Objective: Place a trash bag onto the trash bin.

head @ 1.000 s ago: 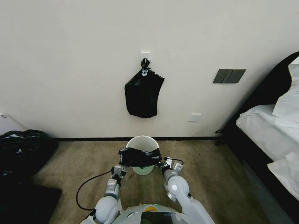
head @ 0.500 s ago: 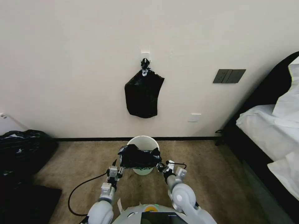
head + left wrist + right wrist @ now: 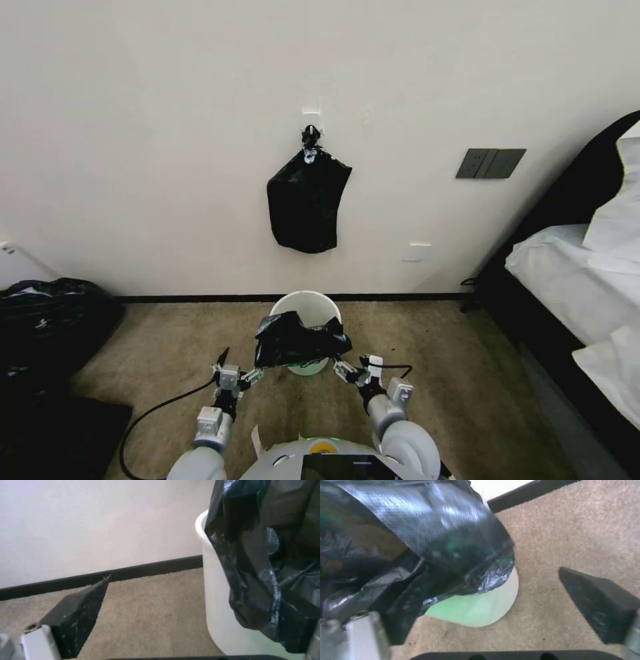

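The cream-white trash bin (image 3: 306, 305) stands on the carpet close to the wall. The glossy black trash bag (image 3: 299, 343) lies crumpled over its near rim and hangs down its front. My left gripper (image 3: 241, 367) is open, just short of the bag's left corner. On the other side, my right gripper (image 3: 353, 367) is open just short of its right corner. In the left wrist view one dark finger (image 3: 77, 613) points past the bin (image 3: 218, 605) and the hanging bag (image 3: 263, 580). In the right wrist view the bag (image 3: 433, 542) covers the bin (image 3: 476, 610) beside a spread finger (image 3: 598, 605).
A flat black bag bundle (image 3: 307, 208) hangs from a wall hook above the bin. Bulky black sacks (image 3: 50, 320) lie at the left, with a dark mat (image 3: 60, 427) in front of them. A bed with white bedding (image 3: 587, 280) stands at the right. Open carpet (image 3: 440, 360) lies around the bin.
Both grippers have opened, let go of the bag and drawn back toward my body. The bag has sagged a little and stays draped over the bin's near rim.
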`<state>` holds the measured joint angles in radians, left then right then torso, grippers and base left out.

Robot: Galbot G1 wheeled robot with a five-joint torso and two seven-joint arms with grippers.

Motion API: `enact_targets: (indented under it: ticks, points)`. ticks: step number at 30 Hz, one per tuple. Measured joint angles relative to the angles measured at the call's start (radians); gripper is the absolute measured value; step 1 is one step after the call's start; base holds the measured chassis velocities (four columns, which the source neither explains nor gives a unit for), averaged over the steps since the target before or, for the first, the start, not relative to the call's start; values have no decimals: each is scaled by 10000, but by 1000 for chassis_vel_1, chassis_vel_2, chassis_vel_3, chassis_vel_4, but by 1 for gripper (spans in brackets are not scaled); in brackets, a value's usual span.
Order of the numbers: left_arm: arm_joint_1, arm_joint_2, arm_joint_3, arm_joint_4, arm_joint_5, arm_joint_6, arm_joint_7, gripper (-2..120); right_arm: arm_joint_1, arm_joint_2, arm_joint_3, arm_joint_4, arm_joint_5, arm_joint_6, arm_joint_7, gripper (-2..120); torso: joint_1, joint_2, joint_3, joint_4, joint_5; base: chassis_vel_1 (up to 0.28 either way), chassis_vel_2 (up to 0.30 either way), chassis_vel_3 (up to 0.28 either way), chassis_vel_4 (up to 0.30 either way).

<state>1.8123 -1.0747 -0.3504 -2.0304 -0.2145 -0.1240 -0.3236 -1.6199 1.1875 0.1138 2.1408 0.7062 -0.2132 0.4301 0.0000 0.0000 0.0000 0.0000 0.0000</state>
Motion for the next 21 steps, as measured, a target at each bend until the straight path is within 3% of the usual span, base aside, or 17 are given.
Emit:
enact_targets:
  ticks: [6,9,10,12,18,19,21]
  points:
    - [253,37,-135,59,95,-472,332,100,-373,-221,-65,200,-660,222,-257,100,0,0,0,0,0,0,0,0,0]
    - [54,132,-190,320,-552,-1242,1144,100,-504,-260,-118,261,-1241,465,-506,100,0,0,0,1,1,0,0,0,0]
    - [54,132,-190,320,-552,-1242,1144,100,-504,-260,-118,261,-1241,465,-506,100,0,0,0,1,1,0,0,0,0]
    - [-322,197,-189,650,-1380,-1731,1848,100,-524,-229,-170,262,-1519,604,-614,100,0,-1,0,0,-1,0,0,0,0]
    - [-932,342,-215,1341,-2748,-2150,3115,100,-656,-201,-314,281,-2072,909,-807,100,0,0,0,0,-2,0,0,0,0]
    - [-1109,445,-262,1661,-3111,-2336,3714,100,-759,-211,-364,344,-2249,984,-851,100,0,0,1,0,-2,0,0,0,0]
    - [-1172,498,-280,1796,-3238,-2419,4046,100,-799,-223,-386,361,-2319,1013,-867,100,0,0,0,0,-2,0,0,0,0]
